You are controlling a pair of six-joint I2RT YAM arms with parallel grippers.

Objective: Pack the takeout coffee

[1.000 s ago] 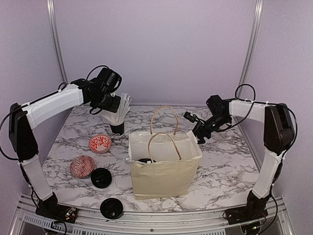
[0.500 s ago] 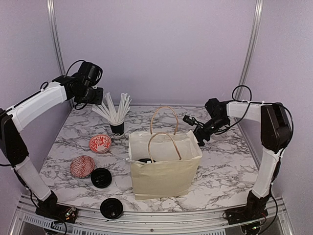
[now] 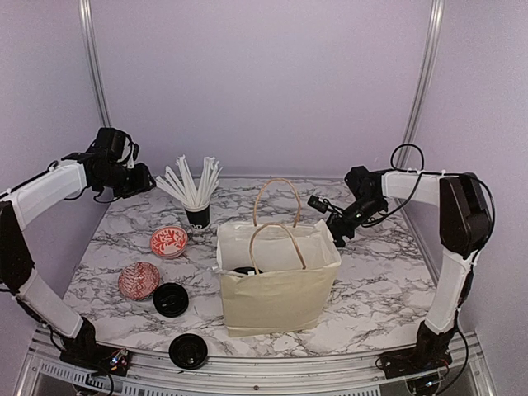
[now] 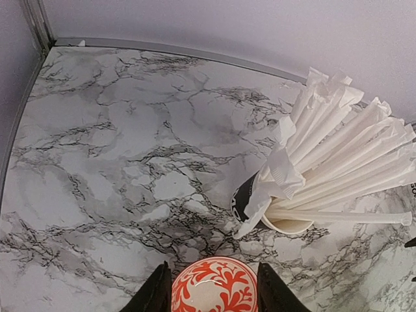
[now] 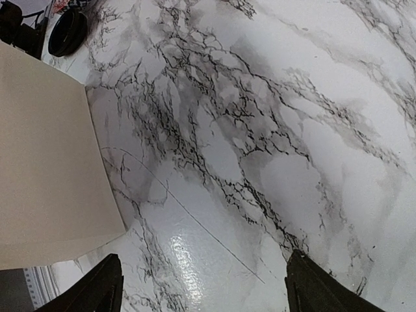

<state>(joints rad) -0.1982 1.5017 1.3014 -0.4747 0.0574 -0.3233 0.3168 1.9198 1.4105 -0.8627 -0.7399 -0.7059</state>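
The left arm and the right arm are each built of white box-like links joined by bulky black joints, with thin black cables looping loosely around their black wrists.

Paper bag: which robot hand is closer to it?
Right. The right gripper hovers just behind the back right corner of the paper bag. The left gripper hangs far to the left, beyond the cup of white sticks.

Paper bag mouth open upward, its handles arching across the opening
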